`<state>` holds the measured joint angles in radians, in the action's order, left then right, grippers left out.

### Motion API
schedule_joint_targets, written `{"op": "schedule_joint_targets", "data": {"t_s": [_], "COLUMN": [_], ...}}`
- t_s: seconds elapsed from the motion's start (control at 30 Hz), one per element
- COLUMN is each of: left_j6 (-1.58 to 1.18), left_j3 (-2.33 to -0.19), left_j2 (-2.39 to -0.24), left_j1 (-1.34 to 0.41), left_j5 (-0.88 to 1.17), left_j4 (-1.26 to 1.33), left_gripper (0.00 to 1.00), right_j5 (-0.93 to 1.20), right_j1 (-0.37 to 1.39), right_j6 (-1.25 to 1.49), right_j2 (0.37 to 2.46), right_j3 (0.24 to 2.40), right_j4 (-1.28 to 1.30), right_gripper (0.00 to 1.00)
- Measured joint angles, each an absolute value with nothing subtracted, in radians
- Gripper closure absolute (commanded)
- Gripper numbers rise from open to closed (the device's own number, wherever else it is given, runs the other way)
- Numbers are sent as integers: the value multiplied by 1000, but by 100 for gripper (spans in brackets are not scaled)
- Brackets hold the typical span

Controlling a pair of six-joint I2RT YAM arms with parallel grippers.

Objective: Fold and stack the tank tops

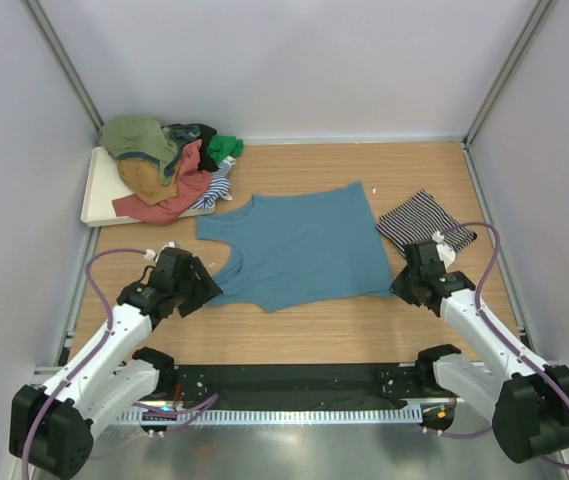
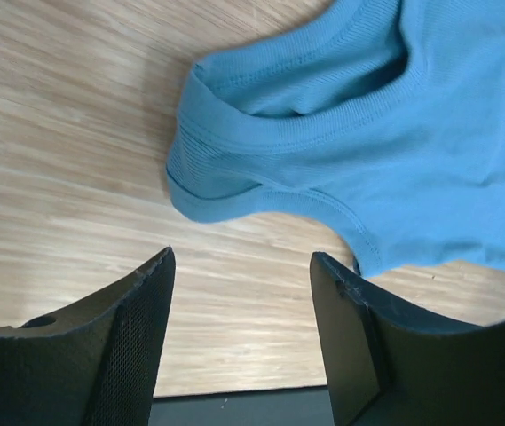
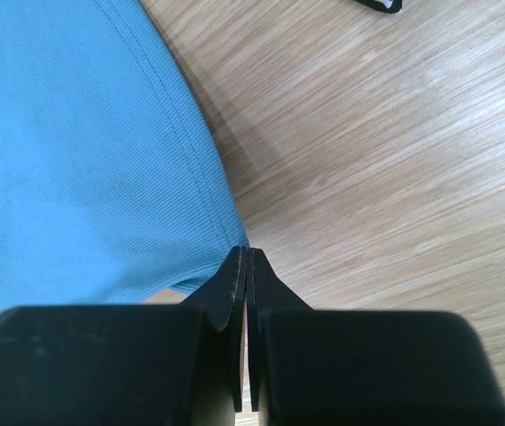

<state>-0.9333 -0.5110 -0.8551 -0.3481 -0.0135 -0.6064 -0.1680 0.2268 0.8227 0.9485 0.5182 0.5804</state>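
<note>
The teal tank top [image 1: 299, 245] is lying spread flat at the middle of the table [image 1: 364, 335], its long axis running across from left to right, with the straps pointing toward the left arm and the hem toward the right. The left gripper [image 2: 243, 257] is hovering just short of the near strap [image 2: 225, 177]. Its jaws are standing wide with nothing between them, and the strap's looped end is lying ahead and slightly left of the gap, so this arm is sitting nearer the strap end. The right gripper [image 3: 245, 253] is resting with its jaws pressed together, tips touching the near hem corner; whether any cloth is being nipped there cannot be told. One teal top is lying spread. One striped top [image 1: 422, 220] is sitting folded just beyond the right gripper. A heap [image 1: 169, 165] of several more is lying on one white tray [image 1: 94, 205] at the far left, too tangled to count.
</note>
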Motion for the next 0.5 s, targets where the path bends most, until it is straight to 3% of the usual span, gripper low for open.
{"op": "schedule_joint_targets", "data": {"t_s": [0.13, 0.37, 0.5], "left_j6": [-932, -931, -940], "left_j3": [-575, -627, -646], "left_j2": [-863, -978, -1136], "left_j1": [-431, -682, -841], "left_j5": [-67, -91, -116], "left_j4": [-653, -611, -537], "left_gripper": [45, 47, 58], "right_j5": [-170, -181, -180], "right_j1": [227, 227, 227], "right_j6": [823, 823, 822], "right_j2": [983, 1023, 1036], "right_j3": [518, 518, 518], "right_j4": [585, 586, 577], "right_gripper": [93, 93, 93]}}
